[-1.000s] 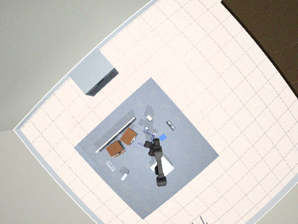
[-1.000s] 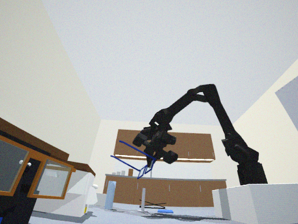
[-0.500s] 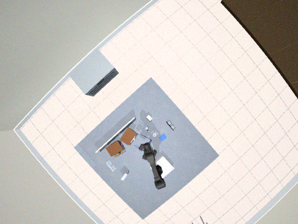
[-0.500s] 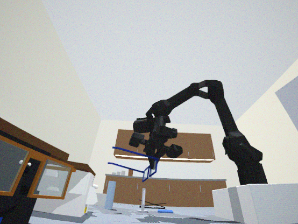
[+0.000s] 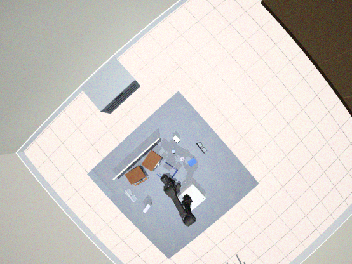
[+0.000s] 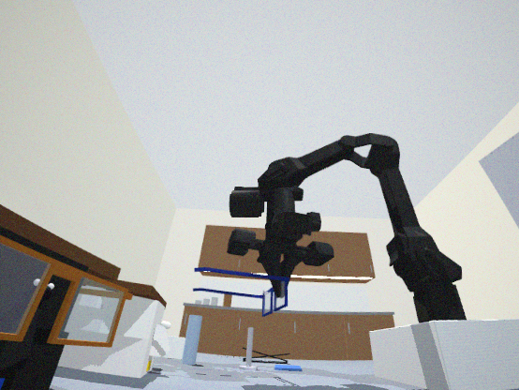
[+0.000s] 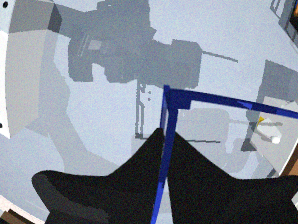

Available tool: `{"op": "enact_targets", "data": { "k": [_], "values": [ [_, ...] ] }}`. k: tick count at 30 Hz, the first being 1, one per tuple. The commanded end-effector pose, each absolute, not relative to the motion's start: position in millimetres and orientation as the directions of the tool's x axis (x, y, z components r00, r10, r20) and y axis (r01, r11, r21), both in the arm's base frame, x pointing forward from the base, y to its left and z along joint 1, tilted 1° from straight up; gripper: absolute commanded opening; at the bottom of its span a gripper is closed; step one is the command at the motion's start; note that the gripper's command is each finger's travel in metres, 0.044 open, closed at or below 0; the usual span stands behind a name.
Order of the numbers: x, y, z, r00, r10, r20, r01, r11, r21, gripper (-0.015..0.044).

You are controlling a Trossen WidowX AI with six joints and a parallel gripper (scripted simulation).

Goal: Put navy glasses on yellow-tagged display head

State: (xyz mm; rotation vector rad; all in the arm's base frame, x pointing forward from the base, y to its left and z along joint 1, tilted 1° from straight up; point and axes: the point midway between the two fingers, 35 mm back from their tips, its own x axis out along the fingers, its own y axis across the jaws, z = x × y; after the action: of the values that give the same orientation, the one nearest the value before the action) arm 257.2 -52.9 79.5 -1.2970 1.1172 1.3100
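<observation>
Wood-brown cupboards (image 6: 328, 330); matt black arm (image 5: 176, 203) (image 6: 323, 157).

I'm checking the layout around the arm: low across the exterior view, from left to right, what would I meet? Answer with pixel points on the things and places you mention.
Orange-framed glasses (image 5: 140, 182) (image 6: 81, 343) → yellow tag (image 6: 149, 366) (image 7: 260, 120) → light-blue cylinder (image 5: 173, 151) (image 6: 192, 339) → slim pale post (image 5: 182, 158) (image 6: 250, 347) → flat blue piece (image 5: 192, 162) (image 6: 288, 367) → white block under the arm (image 5: 199, 198) (image 6: 468, 352) (image 7: 24, 80). Black glasses are left out, overlapping the post's and blue piece's places.
</observation>
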Motion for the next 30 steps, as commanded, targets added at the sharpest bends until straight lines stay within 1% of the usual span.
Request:
{"op": "enact_targets", "data": {
  "k": [1, 6, 20, 30],
  "values": [
    [255, -50, 77, 0.006, -0.016, -1.0, -0.993, -0.119, -0.004, 0.0],
    [255, -51, 70, 0.007, -0.049, -0.999, -0.993, -0.119, -0.001, 0.0],
    [255, -51, 58, 0.001, -0.002, -1.0, -0.993, -0.119, -0.001, 0.0],
    [255, -51, 49, 0.002, -0.006, -1.0, -0.993, -0.119, -0.001, 0.0]
  ]
}}
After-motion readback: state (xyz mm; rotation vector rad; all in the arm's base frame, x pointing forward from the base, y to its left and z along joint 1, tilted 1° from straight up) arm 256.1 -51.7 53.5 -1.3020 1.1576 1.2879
